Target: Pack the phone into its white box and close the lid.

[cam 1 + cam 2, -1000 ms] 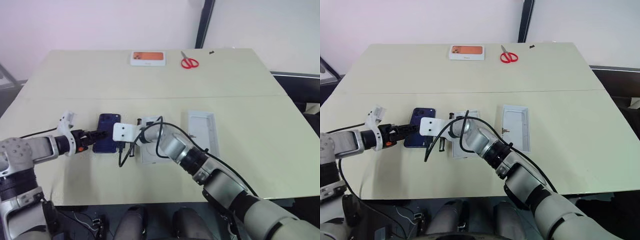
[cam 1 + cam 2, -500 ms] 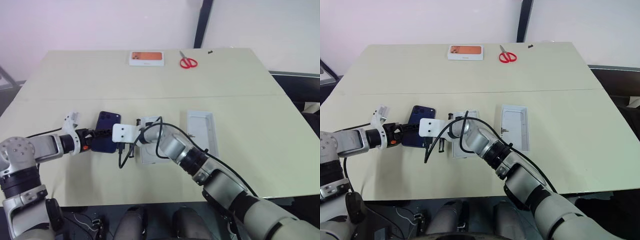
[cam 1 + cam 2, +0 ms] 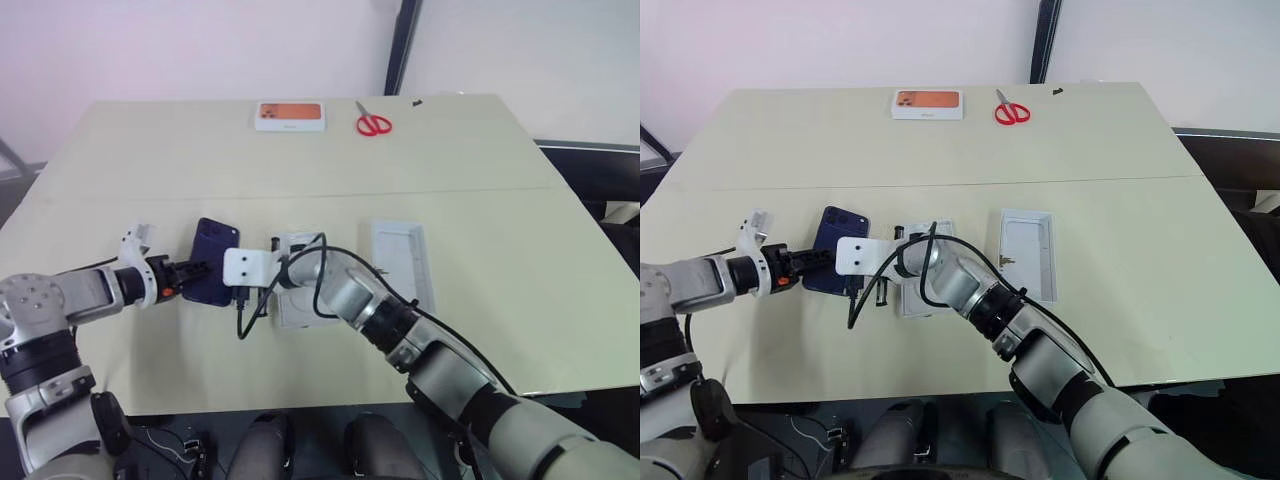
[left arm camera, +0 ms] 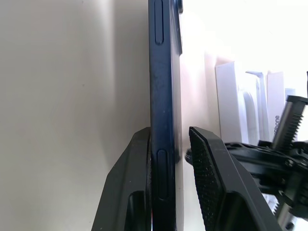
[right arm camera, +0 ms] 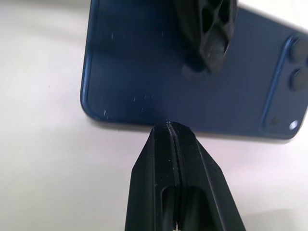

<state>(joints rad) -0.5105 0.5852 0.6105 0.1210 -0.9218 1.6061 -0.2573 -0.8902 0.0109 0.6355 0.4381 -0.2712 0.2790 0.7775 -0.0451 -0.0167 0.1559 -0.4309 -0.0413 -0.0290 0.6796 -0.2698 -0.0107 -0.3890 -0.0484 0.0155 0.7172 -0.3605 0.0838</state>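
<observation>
Closing left jaws (image 4: pixel 179 159) on the tilting phone (image 3: pixel 213 273); right jaws (image 5: pixel 174 144) pressed together; risking slipping from a loose pinch.

Dark navy-blue glossy phone (image 3: pixel 214 273), white box (image 3: pixel 296 297), white lid (image 3: pixel 402 258) with plain white inside, red-handled scissors (image 3: pixel 374 122), white box with orange print (image 3: pixel 290 115), pale beige table (image 3: pixel 300 170), black ribbed fingers (image 4: pixel 208 168) on left gripper (image 3: pixel 195 270)

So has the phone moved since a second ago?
Yes. The phone has tilted a little in the left claw.
</observation>
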